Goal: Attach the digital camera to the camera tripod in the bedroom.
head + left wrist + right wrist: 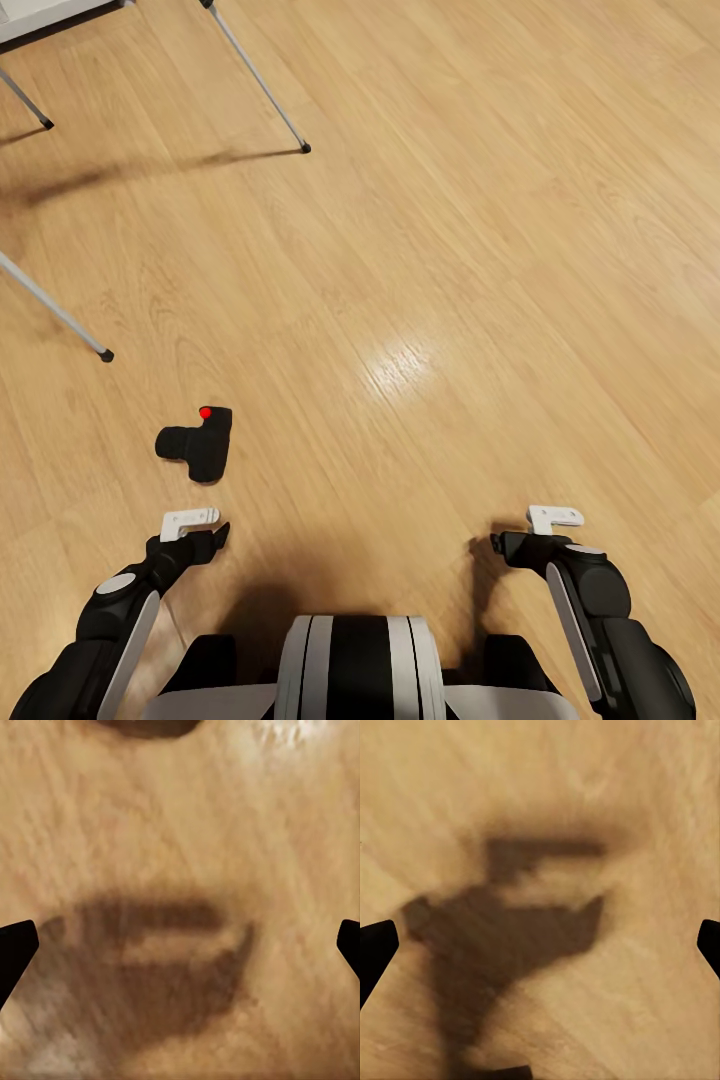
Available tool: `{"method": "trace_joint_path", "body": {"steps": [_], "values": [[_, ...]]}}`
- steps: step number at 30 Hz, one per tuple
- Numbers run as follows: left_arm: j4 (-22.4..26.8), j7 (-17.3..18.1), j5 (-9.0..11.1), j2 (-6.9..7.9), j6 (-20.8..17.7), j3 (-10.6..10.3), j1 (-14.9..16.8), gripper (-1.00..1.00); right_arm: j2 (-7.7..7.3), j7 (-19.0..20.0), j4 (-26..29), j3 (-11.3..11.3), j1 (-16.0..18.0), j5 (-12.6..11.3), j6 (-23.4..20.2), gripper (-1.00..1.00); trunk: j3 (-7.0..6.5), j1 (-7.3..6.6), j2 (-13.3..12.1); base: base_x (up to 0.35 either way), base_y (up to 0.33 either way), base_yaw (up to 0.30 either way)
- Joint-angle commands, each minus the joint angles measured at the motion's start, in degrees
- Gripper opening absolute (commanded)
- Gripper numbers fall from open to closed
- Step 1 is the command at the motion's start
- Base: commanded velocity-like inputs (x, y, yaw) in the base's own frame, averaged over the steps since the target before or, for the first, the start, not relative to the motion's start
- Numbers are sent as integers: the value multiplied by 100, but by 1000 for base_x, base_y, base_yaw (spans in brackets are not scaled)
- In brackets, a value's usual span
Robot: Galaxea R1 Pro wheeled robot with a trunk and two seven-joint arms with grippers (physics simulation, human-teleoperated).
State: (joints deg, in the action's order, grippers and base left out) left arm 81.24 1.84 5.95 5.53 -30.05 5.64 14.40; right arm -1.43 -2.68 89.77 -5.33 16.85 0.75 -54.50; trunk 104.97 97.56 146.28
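Arms: I see both bent low, forearms reaching forward over the floor.
Left hand: released, fingers spread, holding nothing.
Right hand: released too.
Digital camera: on the floor, just ahead of my left hand.
Camera tripod: legs standing further ahead, left.

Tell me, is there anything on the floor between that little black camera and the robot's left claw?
Nothing but bare wood floor lies between the digital camera and the left gripper, as the head view shows.
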Motion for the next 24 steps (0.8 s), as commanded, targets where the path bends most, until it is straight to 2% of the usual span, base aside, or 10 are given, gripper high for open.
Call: {"method": "trace_joint_path", "body": {"steps": [1, 24], "values": [[6, 7, 56, 0, -35, 7, 1, 100, -1, -13, 5, 4, 2, 4, -27, 100, 3, -1, 1, 0, 0, 0], [193, 12, 40, 15, -34, 8, 1, 100, -6, 31, 5, 32, 2, -40, -49, 100, 3, -1, 1, 0, 0, 0]]}}
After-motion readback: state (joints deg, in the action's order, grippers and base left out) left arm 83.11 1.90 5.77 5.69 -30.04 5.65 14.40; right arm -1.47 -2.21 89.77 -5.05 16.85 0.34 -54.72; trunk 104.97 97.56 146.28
